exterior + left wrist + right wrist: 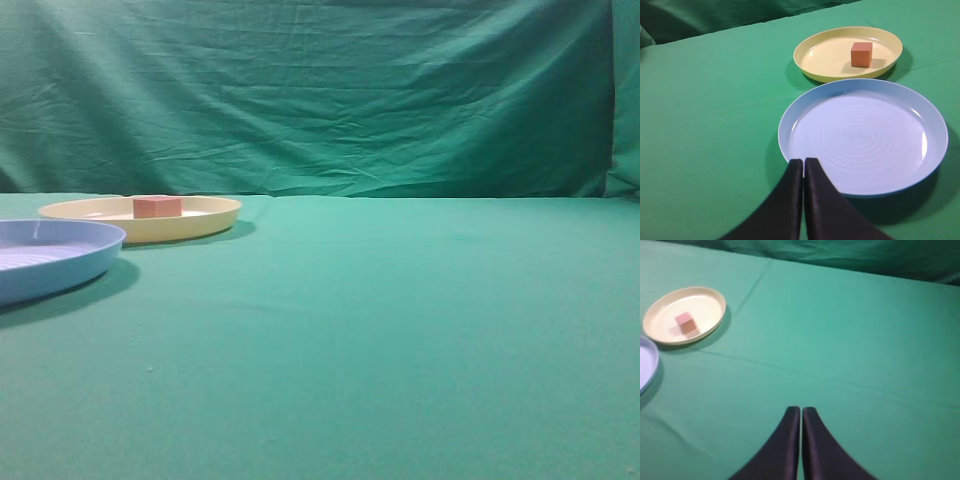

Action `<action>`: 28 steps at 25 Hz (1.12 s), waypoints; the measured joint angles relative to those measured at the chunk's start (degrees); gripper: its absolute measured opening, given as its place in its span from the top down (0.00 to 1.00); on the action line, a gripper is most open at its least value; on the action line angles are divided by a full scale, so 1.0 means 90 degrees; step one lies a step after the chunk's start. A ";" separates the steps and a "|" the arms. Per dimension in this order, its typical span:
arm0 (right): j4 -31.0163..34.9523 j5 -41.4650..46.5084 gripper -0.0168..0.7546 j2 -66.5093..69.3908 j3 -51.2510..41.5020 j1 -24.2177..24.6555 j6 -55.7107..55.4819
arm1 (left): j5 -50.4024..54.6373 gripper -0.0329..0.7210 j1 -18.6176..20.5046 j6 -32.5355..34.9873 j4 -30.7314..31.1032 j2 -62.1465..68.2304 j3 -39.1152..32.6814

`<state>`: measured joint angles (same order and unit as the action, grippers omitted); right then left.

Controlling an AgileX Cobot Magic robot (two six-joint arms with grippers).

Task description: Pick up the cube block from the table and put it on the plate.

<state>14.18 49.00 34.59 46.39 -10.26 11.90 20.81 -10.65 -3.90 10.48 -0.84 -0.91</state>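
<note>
The reddish-pink cube block (157, 206) rests inside the cream plate (205, 222) at the far left of the green table (380, 320). It also shows in the left wrist view, cube (861, 54) on the plate (820, 52), and in the right wrist view, cube (686, 323) on the plate (707, 305). My left gripper (803, 161) is shut and empty, at the near rim of the light blue plate. My right gripper (800, 410) is shut and empty above bare cloth, far from the plates. Neither gripper shows in the exterior view.
A light blue round plate (70, 262) sits in front of the cream plate at the left edge; it fills the middle of the left wrist view (805, 115) and just shows in the right wrist view (651, 365). A green cloth backdrop (320, 90) hangs behind the table.
</note>
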 joint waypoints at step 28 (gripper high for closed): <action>-0.0520 -0.3032 0.98 -0.3907 -0.5324 0.0763 0.0277 | 0.0000 0.96 0.0000 0.0000 0.0000 0.0000 0.0000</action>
<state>9.50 21.71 -0.58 -1.52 -3.40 14.39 20.81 -10.65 -3.90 10.48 -0.84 -0.91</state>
